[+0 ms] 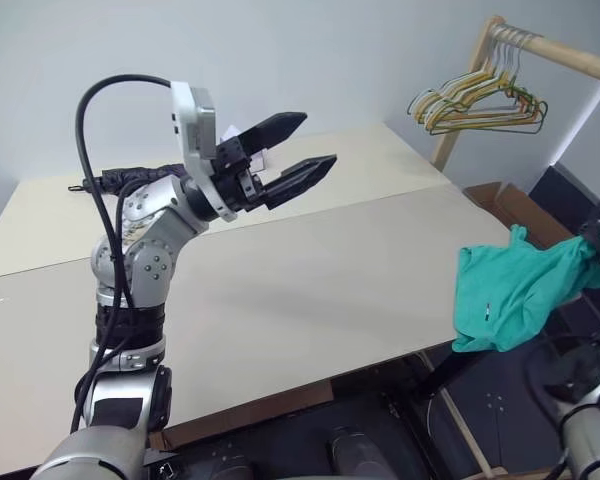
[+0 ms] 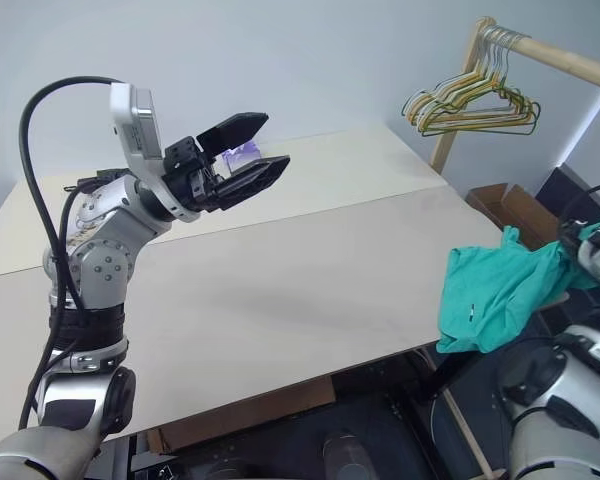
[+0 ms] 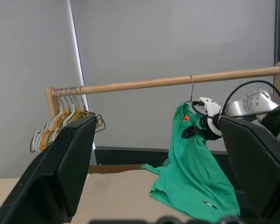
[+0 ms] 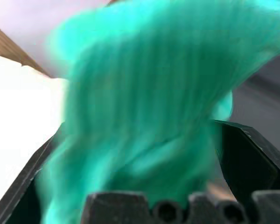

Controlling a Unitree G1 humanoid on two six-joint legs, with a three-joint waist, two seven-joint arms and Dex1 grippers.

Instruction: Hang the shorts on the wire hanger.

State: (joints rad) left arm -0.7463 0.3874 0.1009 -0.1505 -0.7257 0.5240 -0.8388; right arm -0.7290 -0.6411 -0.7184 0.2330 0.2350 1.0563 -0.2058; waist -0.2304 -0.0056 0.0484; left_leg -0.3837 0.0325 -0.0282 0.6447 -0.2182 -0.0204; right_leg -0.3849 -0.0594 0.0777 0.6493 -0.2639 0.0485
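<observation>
Two arms are up, each with its fingers spread. The left gripper [image 1: 295, 150] is raised above the pale surface [image 1: 310, 270], pointing toward the rack side, its fingers [image 1: 305, 172] wide apart and grasping nothing.

The shorts [image 3: 193, 177] hang from a single wire hanger, whose hook [image 3: 192, 88] is over the wooden rail [image 3: 177, 81] of the rack. In the left wrist view they drop in a long teal drape from just under that hook, with a small orange-red tab [image 3: 185, 118] near the top, and the lower part spreads out over the edge of the surface. In the head views the same cloth [image 1: 510, 290] hangs over the surface's right edge.

The right gripper [image 3: 203, 127] sits close against the upper part of the shorts. In its own wrist view its fingers [image 4: 252, 158] stand wide on either side of the blurred teal fabric [image 4: 144, 116], which fills the gap between them; whether they press the cloth cannot be told, but they are released rather than clenched.

A bunch of gold and green hangers [image 1: 478, 102] hangs near the far end of the rail, well apart from the shorts. A cardboard box [image 1: 510, 205] stands on the floor below the rack.
</observation>
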